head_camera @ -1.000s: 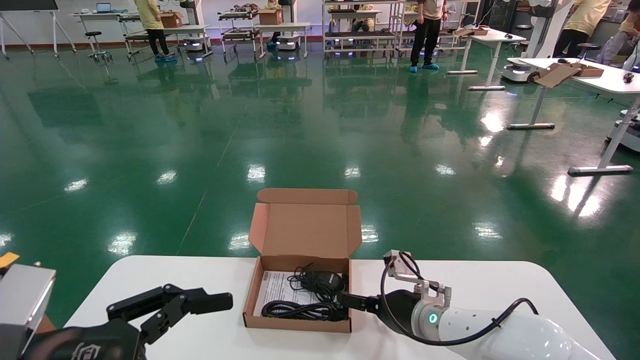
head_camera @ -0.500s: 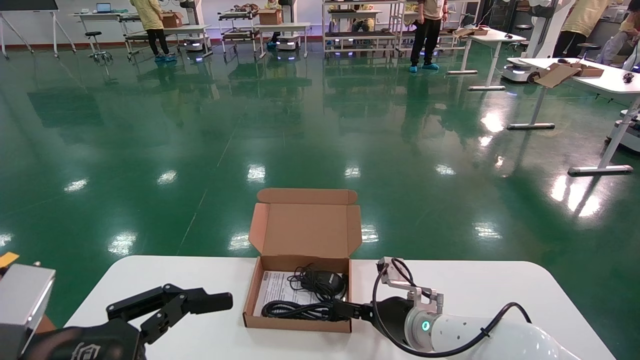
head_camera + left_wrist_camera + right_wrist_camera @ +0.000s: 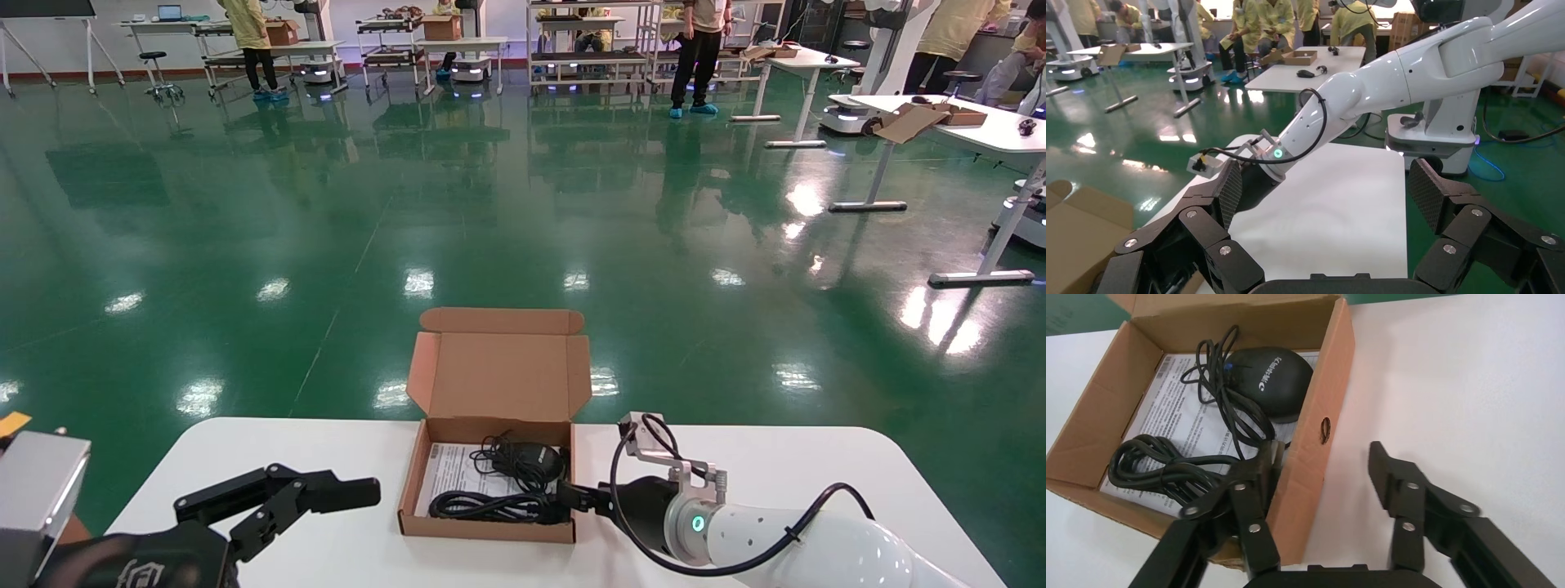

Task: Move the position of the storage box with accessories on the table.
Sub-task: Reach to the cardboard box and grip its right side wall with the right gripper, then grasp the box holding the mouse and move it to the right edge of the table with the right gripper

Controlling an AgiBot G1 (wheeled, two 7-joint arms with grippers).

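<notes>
the right gripper is spread wide over the side wall of the small brown cardboard storage box, one finger inside, one outside.

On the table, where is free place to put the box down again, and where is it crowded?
Bare table lies beyond the right gripper, toward the rounded right corner; more between the storage box and the left gripper. The box's right wall is crowded: the open right gripper straddles it.
</notes>
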